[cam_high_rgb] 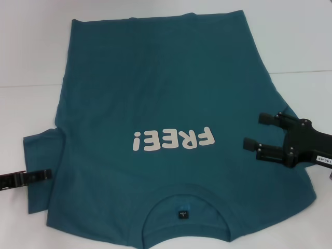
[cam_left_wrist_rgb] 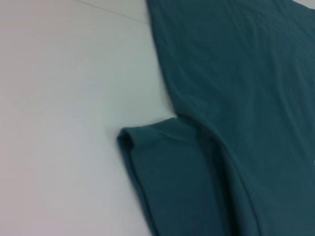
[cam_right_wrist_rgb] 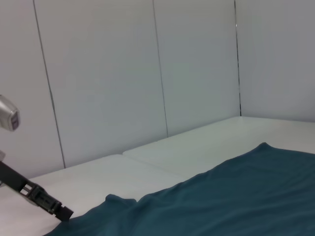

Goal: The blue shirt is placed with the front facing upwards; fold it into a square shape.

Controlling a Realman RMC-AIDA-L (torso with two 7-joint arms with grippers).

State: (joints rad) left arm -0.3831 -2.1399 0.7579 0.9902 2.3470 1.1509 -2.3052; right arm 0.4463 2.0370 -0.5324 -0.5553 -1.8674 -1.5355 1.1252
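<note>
The blue shirt (cam_high_rgb: 155, 104) lies spread flat on the white table (cam_high_rgb: 31, 46), front up, with its collar and small dark neck label (cam_high_rgb: 182, 214) at the near edge and its hem at the far side, so the white "FREE!" lettering (cam_high_rgb: 174, 140) reads upside down from the head view. The right gripper (cam_high_rgb: 257, 134) reaches in from the right side and sits over the shirt's right sleeve area, level with the lettering and just beside it; its two black fingers (cam_high_rgb: 267, 119) point left toward the middle of the shirt and stand clearly apart, with nothing between them, though whether they press on the cloth cannot be told. The left gripper (cam_high_rgb: 45, 174) comes in low from the near left edge, its dark tip lying across the left sleeve (cam_high_rgb: 39, 155), which juts out onto the table; whether its fingers are parted or closed cannot be told. The left wrist view shows that sleeve (cam_left_wrist_rgb: 167, 167) and the shirt's side edge against bare table. The right wrist view shows the shirt (cam_right_wrist_rgb: 236, 196) in the foreground, the left gripper (cam_right_wrist_rgb: 63, 212) at its far edge and pale wall panels (cam_right_wrist_rgb: 123, 73) behind.
</note>
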